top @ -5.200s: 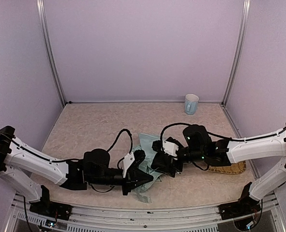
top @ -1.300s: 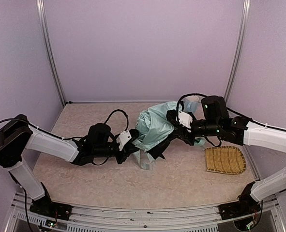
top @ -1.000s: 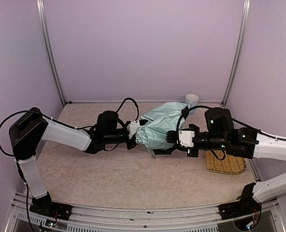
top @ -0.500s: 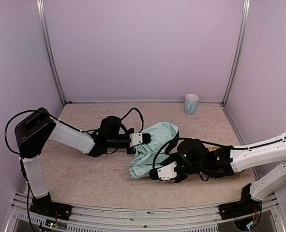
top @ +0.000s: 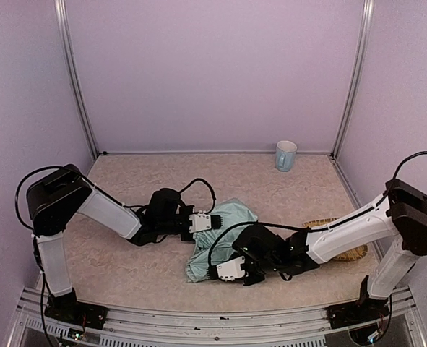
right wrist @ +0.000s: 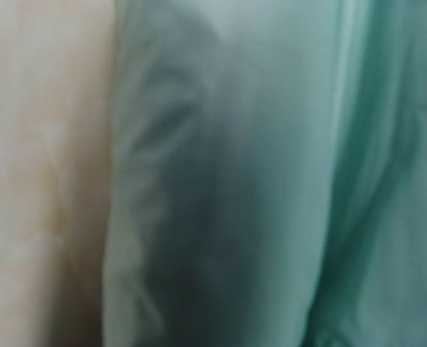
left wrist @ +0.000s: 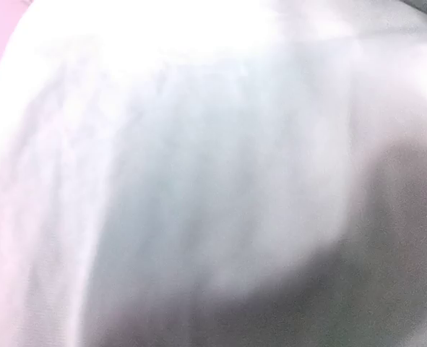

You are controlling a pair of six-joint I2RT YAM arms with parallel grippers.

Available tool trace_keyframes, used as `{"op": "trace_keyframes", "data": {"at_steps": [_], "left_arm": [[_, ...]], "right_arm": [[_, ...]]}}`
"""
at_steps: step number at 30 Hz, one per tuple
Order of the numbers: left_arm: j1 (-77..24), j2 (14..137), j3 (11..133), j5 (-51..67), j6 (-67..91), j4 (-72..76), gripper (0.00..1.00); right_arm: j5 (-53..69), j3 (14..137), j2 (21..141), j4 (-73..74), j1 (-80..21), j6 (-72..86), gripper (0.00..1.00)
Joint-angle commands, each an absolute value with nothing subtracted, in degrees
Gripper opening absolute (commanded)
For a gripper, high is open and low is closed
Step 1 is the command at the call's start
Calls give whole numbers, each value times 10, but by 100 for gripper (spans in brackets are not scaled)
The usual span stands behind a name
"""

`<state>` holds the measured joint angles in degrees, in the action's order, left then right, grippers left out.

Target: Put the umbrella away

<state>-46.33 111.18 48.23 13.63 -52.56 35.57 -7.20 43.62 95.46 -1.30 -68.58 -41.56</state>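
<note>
The umbrella (top: 229, 219) lies on the table as a crumpled bundle of pale mint fabric; its shaft and handle are hidden. My left gripper (top: 206, 223) presses against the bundle's left side. My right gripper (top: 222, 270) sits at the bundle's near end, low on the table. Mint fabric (left wrist: 199, 166) fills the left wrist view, blurred and very close. In the right wrist view the fabric (right wrist: 271, 181) covers most of the picture, beside a strip of table (right wrist: 40, 181). Neither view shows any fingers, so whether the jaws are open or shut is hidden.
A pale blue mug (top: 285, 155) stands at the back right near the wall. A woven straw mat (top: 347, 249) lies at the right, partly under my right arm. Metal posts and lilac walls close in the table on three sides.
The umbrella bundle has dropped from raised and stretched between the grippers to a smaller heap nearer the front. My right gripper slid left and nearer. My left gripper stayed against the fabric.
</note>
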Motion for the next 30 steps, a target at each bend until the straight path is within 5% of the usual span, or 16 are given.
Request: {"op": "trace_keyframes", "data": {"at_steps": [1,3,11,20,25,30], "left_arm": [[-459,1098,500,43,-472,409,26],[-455,1095,493,-7,-452,394,41],[-374,1106,517,-163,-343,469,65],[-381,984,519,-135,-283,451,69],[-436,806,415,-120,-256,423,68],[-514,586,254,22,-217,416,65]], "right_arm": [[4,423,1007,157,-702,-394,0],[16,425,1013,172,-697,-380,0],[23,442,1025,191,-681,-378,0],[64,466,1023,205,-668,-376,0],[121,491,1034,234,-653,-374,0],[154,509,1043,247,-640,-370,0]]}}
